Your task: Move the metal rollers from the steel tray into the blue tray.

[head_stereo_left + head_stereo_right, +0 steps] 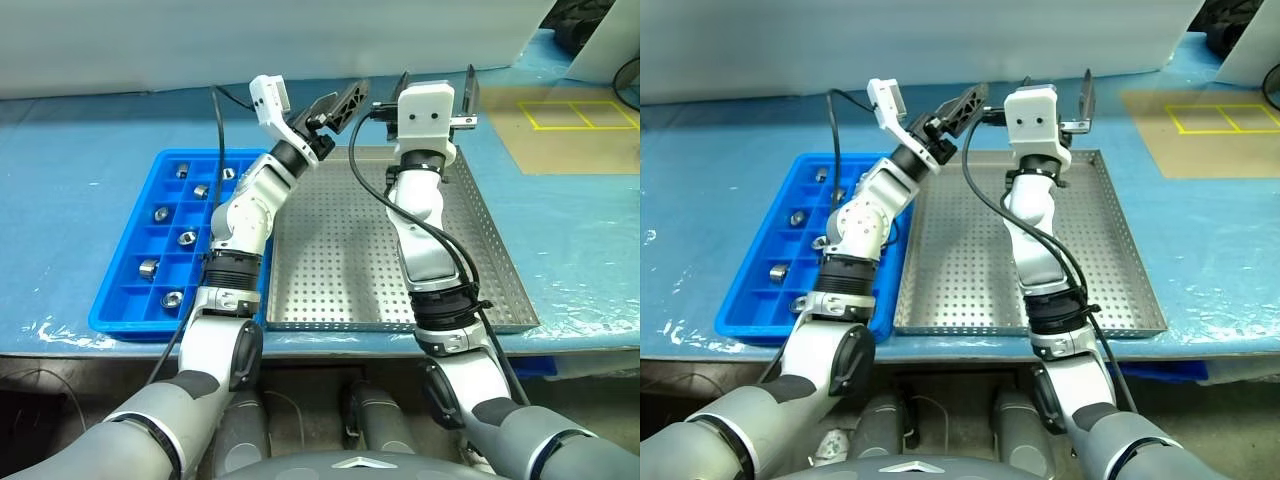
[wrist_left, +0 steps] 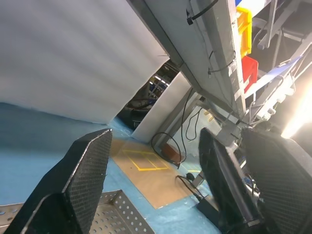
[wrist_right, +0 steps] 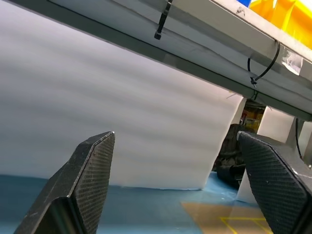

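Both end effectors, the left end effector [image 1: 338,106] and the right end effector [image 1: 436,93], have their fingers wide apart and hold nothing. Below and behind them lies the steel tray [image 1: 490,240]; on the floor that shows I see no roller. The metal rollers [image 1: 187,238] sit in compartments of the blue tray [image 1: 120,290], below and to the left of the left end effector. So the moving seems finished, or almost. Both arms are raised over the far edge of the steel tray, close together, fingers pointing upward and away.

Counter [image 1: 80,170] is covered in blue sheeting. Blue tray [image 1: 125,240] is set left, steel tray [image 1: 340,260] touching beside it; tan mat [image 1: 580,140] far right.
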Motion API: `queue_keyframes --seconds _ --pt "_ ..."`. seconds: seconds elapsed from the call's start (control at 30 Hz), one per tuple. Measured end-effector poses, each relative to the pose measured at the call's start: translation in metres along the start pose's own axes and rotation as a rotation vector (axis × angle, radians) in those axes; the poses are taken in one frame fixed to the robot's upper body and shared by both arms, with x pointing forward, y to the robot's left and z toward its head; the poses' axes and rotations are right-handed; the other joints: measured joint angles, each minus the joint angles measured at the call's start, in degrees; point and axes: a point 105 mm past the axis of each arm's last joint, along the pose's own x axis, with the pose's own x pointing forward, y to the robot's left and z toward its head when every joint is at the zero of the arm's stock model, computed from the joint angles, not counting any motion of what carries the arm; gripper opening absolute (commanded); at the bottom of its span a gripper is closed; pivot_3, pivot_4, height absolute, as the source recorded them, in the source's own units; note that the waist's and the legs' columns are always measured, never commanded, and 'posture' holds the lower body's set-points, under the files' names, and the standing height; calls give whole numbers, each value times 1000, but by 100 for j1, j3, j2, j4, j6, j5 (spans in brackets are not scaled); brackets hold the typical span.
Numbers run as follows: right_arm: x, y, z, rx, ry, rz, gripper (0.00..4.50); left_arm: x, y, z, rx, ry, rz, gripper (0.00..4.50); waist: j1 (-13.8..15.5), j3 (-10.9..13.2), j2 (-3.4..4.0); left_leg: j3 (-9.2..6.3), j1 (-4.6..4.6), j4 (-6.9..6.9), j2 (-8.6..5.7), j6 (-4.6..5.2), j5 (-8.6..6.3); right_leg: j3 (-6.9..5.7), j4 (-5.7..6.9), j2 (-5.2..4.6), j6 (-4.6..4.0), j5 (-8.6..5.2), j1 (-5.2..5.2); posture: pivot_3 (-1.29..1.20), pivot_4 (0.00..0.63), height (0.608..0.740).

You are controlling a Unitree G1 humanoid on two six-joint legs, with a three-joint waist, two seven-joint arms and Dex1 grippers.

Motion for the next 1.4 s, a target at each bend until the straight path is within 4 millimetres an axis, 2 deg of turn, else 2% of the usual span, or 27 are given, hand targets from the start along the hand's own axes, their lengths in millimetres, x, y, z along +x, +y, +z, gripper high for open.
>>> queue_keyframes --seconds 0.13,0.23,0.33,0.83,1.0,1.1,1.27,1.4 --pt "1 5 2 17 -5 4 4141 -5 -2 4 56 18 -10 4500 9 0 1 0 -1 0 0 0 0 0 0 -1 0 0 0 -248 150 740" --pt "4 8 11 35 -43 1 4141 -10 -14 7 125 21 -75 4500 15 1 1 0 -1 -1 0 0 0 0 0 -1 0 0 0 -235 150 740" --pt "3 11 16 46 -68 6 4141 -12 -17 12 153 10 -89 4500 15 1 1 0 0 -1 0 -1 0 0 0 -1 0 0 1 -241 150 740" --pt "6 3 8 7 -46 -7 4141 -5 -14 4 117 6 -71 4500 6 1 1 -1 1 4 -1 -1 0 1 0 -1 2 1 4 -279 150 740" --pt "7 -2 2 -10 -22 -21 4141 -3 -3 9 141 -24 -8 4500 4 1 1 -1 2 4 -1 -1 0 2 0 0 2 1 4 -256 150 740" --pt "11 -14 -3 -35 -14 -57 4141 -6 4 18 179 -55 30 4500 16 1 1 -1 1 4 -1 -1 0 2 0 0 2 1 5 -245 150 740" --pt "13 -44 -33 -85 78 -145 4141 -18 27 40 258 -107 136 4500 19 1 1 -1 3 7 -2 -1 0 2 1 0 3 2 8 -235 150 740" --pt "13 -55 -48 -91 135 -181 4141 -29 49 51 417 -99 222 4500 16 1 2 -1 5 7 -1 -1 1 2 3 1 3 2 8 -233 150 740"
